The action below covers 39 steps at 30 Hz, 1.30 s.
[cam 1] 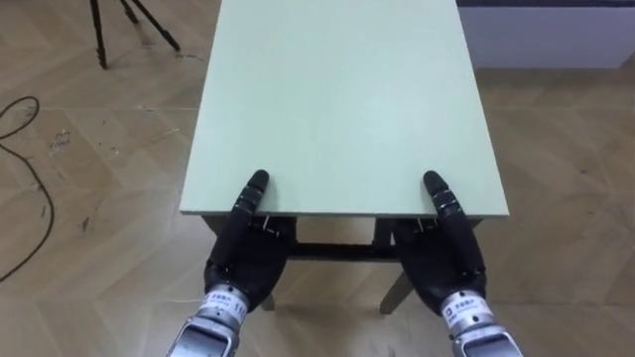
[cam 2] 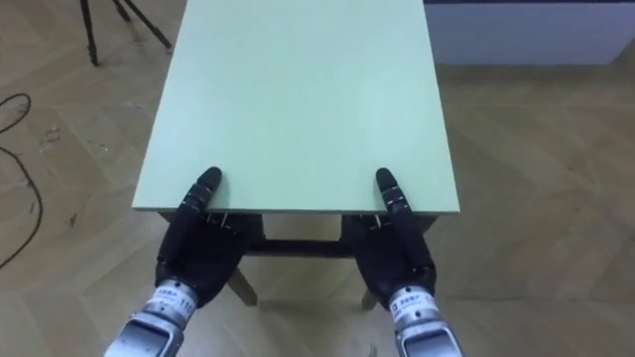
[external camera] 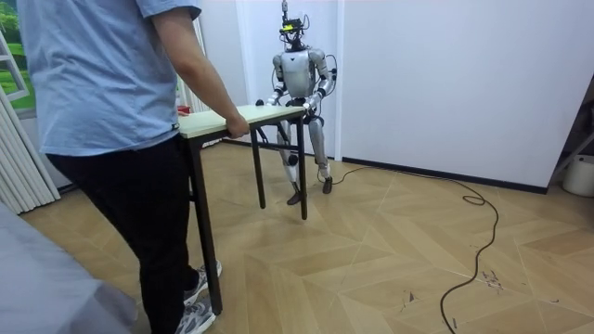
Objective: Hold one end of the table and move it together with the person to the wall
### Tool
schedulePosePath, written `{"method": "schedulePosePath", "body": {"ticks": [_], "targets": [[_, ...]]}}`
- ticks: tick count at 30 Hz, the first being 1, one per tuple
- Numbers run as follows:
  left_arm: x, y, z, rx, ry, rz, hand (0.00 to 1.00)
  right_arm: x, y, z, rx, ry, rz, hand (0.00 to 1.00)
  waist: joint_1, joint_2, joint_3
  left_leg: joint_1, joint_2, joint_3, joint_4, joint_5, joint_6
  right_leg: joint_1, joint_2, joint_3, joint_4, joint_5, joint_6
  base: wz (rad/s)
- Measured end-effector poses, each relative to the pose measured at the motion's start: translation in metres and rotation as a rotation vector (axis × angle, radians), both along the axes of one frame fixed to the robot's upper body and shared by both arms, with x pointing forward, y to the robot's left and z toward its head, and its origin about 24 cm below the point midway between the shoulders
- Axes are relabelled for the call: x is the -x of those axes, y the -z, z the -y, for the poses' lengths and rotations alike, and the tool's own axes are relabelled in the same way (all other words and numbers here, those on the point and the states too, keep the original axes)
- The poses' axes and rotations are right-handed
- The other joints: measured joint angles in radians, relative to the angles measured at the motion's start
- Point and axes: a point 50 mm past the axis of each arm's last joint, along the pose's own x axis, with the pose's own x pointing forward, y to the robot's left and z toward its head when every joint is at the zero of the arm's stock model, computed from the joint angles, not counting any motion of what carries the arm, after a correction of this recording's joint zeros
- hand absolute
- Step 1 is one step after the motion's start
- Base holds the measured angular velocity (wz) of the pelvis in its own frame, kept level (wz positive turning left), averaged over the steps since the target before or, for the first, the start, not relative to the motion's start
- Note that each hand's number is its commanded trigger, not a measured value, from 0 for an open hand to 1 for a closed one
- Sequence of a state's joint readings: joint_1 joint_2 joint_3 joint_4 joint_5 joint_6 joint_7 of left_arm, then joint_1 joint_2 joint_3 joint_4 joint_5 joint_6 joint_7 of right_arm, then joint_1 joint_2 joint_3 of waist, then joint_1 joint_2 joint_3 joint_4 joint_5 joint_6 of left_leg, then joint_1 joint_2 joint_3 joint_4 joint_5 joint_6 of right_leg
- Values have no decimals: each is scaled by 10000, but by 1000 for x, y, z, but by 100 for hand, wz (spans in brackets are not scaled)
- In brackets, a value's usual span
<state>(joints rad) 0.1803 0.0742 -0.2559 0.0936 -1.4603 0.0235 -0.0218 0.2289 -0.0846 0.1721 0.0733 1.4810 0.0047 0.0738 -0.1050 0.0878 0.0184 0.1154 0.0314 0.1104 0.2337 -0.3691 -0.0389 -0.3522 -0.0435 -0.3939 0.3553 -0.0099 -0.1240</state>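
One pale green tabletop (cam 1: 337,99); three of its dark legs (external camera: 212,241) can be counted in the room view. Two of the robot's own: the left robot hand (cam 1: 243,253) and the right robot hand (cam 1: 446,263). One person (external camera: 102,83), with one hand (external camera: 237,123) at the tabletop. One tripod (cam 1: 119,25), far left. One pale bucket (external camera: 581,176), at the room view's right.

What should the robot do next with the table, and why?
Probably take a small step in time with the person, keeping the table level. The left robot hand and right robot hand sit at its near edge, thumbs on top, while the person holds the far end, so the two must move together.
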Motion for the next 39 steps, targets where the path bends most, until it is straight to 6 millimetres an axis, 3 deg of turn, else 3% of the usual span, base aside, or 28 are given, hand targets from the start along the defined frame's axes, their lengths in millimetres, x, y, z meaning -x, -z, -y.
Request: {"method": "schedulePosePath", "body": {"ticks": [3, 4, 6, 7, 8, 9, 10, 11, 12, 15, 16, 18, 19, 21, 23, 27, 29, 34, 37, 39], "targets": [[1, 3, 0, -19, 5, -117, 100, 3, 2, 1, -5, -41, -124, 100, 19, -126, 5, -45, -327, 317, -1, 195, 346, 0, -167, 391, -186, 500, 126, -21], [2, 3, 0, -22, 1, -151, 100, 4, 3, 1, -44, -24, -198, 100, 35, -234, -17, -95, -488, 395, -13, 335, 593, 0, -213, 644, -379, 859, 237, -16], [2, 3, 0, -8, 55, -161, 100, 4, 4, 2, -120, -76, -242, 100, 32, -282, -55, -320, -646, 700, -12, 511, 906, 2, -232, 1071, -936, 1635, 576, -8], [2, 3, 0, 15, 94, -158, 100, 4, 4, 3, -173, -153, -267, 100, 16, -325, -80, -556, -677, 1161, -50, 665, 1168, -10, -216, 1500, -1321, 2150, 948, 22], [1, 2, 2, -34, 288, -149, 100, 8, 6, 3, -244, -77, -345, 100, -9, -370, -74, -695, -597, 2056, 18, 737, 1293, -53, -422, 1714, -654, 1605, 1316, 38], [0, 2, 4, -100, 428, -187, 100, 12, 7, 6, -268, 71, -418, 100, -7, -431, -90, -696, -583, 2463, 36, 789, 1375, -105, -626, 1711, 211, 860, 1464, 63], [0, 2, 5, -218, 608, -197, 100, 19, 10, 8, -474, 272, -523, 100, -3, -582, -113, -586, -612, 3085, -60, 843, 1456, -151, -1023, 1689, 2250, -494, 1495, 47], [2, 3, 4, -299, 672, -202, 100, 23, 12, 7, -700, 328, -671, 100, 53, -757, -144, -514, -654, 3623, -127, 843, 1458, -36, -1369, 1840, 3915, -1378, 1639, 25], [4, 5, 2, -367, 700, -252, 100, 28, 15, 6, -780, 292, -820, 100, 202, -884, -145, -491, -661, 4088, -105, 848, 1466, 398, -1610, 2058, 4862, -1877, 1769, -7], [14, 9, -4, -480, 532, -265, 100, 31, 16, 2, -724, -9, -929, 100, 649, -1053, -107, -571, -664, 4480, 6, 847, 1469, 1592, -2071, 2292, 4993, -2258, 1994, -67], [20, 9, -7, -473, 400, -278, 100, 31, 16, 1, -648, -173, -909, 100, 832, -1130, -98, -730, -660, 4355, 88, 847, 1468, 2237, -2336, 2284, 4496, -2238, 2038, -79], [25, 8, -10, -514, 248, -257, 100, 30, 15, -2, -569, -325, -811, 100, 997, -1339, -75, -1173, -618, 4196, 512, 848, 1467, 3237, -2446, 2322, 3181, -2262, 2261, -54], [24, 7, -11, -544, 183, -198, 100, 26, 13, -3, -452, -348, -658, 100, 1122, -1430, -61, -1605, -524, 4085, 940, 849, 1462, 3527, -2397, 2334, 2247, -2631, 2573, -33], [24, 5, -13, -552, 84, -125, 100, 20, 10, -5, -387, -441, -434, 100, 1242, -1435, -47, -2218, -291, 3390, 1563, 911, 1350, 3621, -2102, 2330, 1290, -2838, 2582, -38], [22, -2, -18, -531, -63, 140, 100, 12, 6, -11, -445, -568, -182, 100, 1420, -1568, -29, -2768, 18, 2775, 1821, 1089, 1050, 3765, -1623, 2264, 190, -2836, 2578, -27], [20, -5, -22, -693, -183, 279, 100, 8, 4, -14, -369, -695, -46, 100, 1600, -1645, 11, -3359, 405, 2690, 2149, 1279, 818, 3667, -1166, 2275, -536, -2852, 2461, -4], [20, -5, -22, -712, -193, 259, 100, 8, 5, -14, -361, -726, -93, 100, 1708, -1641, 11, -3476, 589, 2609, 2185, 1422, 688, 3664, -1001, 1960, -658, -2804, 2283, 3], [20, -4, -21, -719, -153, 98, 100, 9, 6, -12, -310, -686, -164, 100, 1622, -1553, 23, -3768, 811, 2200, 2420, 1608, 621, 3716, -719, 1642, -670, -2766, 2020, 20], [18, -5, -20, -716, -152, 112, 100, 8, 6, -12, -299, -563, -126, 100, 1353, -1447, 83, -4041, 882, 1866, 2435, 1848, 635, 3675, -591, 1376, -677, -2710, 1904, 26], [19, -4, -19, -697, -144, 79, 100, 8, 5, -11, -270, -552, -112, 100, 1456, -1362, 95, -4117, 976, 1874, 2357, 2006, 601, 3529, -481, 1405, -683, -2617, 1747, 1]]}}
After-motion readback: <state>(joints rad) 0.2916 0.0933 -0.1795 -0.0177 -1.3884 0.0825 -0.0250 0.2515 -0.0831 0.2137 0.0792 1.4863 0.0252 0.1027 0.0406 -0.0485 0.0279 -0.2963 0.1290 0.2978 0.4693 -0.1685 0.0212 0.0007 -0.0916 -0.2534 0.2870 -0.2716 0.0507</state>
